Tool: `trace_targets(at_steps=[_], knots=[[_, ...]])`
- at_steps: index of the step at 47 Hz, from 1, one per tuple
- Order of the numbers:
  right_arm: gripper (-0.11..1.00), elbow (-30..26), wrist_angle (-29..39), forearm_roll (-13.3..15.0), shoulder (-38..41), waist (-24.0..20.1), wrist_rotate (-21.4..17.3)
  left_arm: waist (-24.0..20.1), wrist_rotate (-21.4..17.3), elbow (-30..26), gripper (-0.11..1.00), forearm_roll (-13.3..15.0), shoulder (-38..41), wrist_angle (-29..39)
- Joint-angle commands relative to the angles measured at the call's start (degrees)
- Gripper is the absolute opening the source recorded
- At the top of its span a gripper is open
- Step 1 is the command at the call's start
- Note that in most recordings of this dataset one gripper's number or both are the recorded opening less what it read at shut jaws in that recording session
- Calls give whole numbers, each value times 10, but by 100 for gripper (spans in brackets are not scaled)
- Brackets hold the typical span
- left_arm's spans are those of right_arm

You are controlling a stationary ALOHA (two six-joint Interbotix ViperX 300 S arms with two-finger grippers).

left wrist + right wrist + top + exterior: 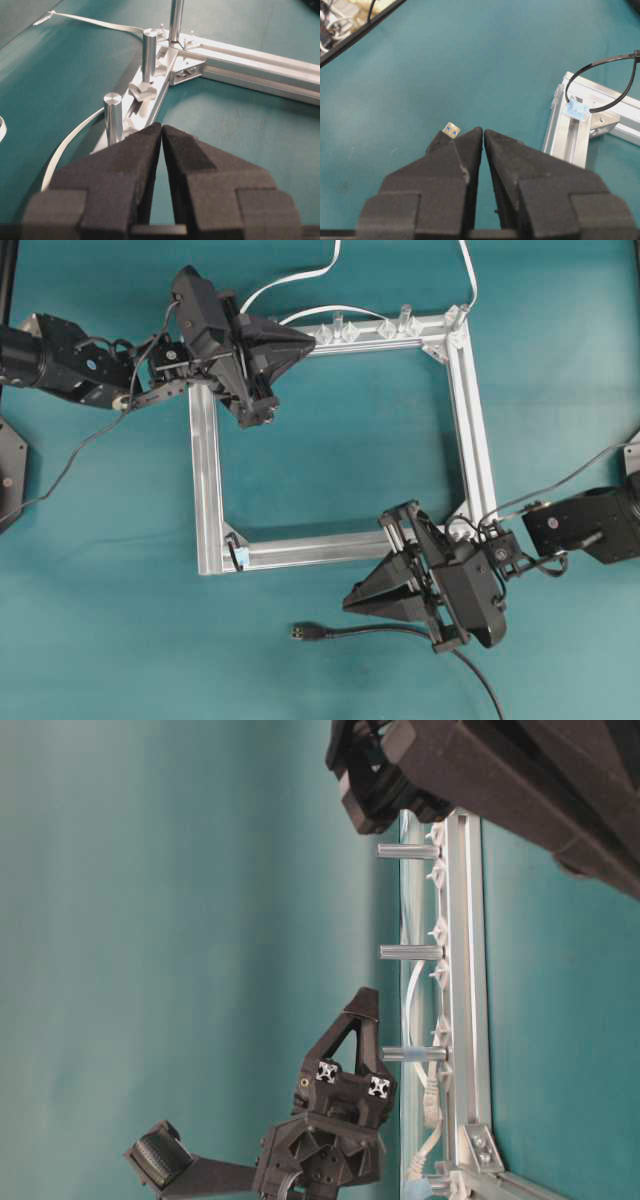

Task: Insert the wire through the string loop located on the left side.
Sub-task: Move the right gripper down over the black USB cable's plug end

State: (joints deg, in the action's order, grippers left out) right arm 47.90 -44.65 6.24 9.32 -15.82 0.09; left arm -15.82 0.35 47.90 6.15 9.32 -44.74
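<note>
The square silver aluminium frame [205,480] is seen lying flat in the middle of the teal desk [330,460]. The left end effector [308,340] is held over the frame's far left corner, its black foam-padded jaws pressed together with only a thin slit between them, and nothing is pinched. Just ahead of it, in the left wrist view, upright silver metal posts [113,117] are lined along the far bar, and thin white cables [300,278] are seen trailing off toward the desk's far edge.

The right end effector [348,600] is poised just outside the frame's near bar, toward its right end, jaws likewise pressed together and empty. The long thin black wire [400,632] is laid on the desk near the near edge, just beside that end effector, its small rectangular plug [303,631] pointing left; in the right wrist view the plug's metal tip with a blue insert [452,130] is glimpsed beside the left jaw, untouched.

The thin dark string loop [600,82], with its pale bluish tab [576,109], is fixed at the frame's near left corner [236,555], well apart from the plug.
</note>
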Motion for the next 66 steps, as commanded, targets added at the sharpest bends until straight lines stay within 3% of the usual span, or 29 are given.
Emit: trace_targets(at_steps=[1, 8, 18, 37, 45, 48, 58, 62, 66], knots=[[20, -12, -5, -2, -9, -3, -8, -4, -7, -16, 15, -26, -27, 8], [1, -16, -15, -50, -10, -2, -22, -4, -8, -22, 0, -26, -46, 40], [0, -6, -56, -62, -9, -11, -26, -4, -6, -19, 0, -26, -66, 69], [0, -9, -18, -146, -9, -74, -26, -3, -4, -18, 0, -26, -90, 140], [0, -8, -12, -173, -9, -80, -25, -1, -4, -18, 1, -26, -98, 163], [0, -8, -12, -181, -9, -81, -25, 0, -4, -18, 13, -26, -105, 166], [3, -6, -12, -192, -8, -80, -23, 0, -5, -16, 68, -26, -124, 179], [19, -6, -12, -196, -8, -80, -23, 0, -4, -11, 73, -26, -127, 185], [45, -9, -13, -210, -5, -80, -22, 1, -4, -9, 73, -26, -128, 189]])
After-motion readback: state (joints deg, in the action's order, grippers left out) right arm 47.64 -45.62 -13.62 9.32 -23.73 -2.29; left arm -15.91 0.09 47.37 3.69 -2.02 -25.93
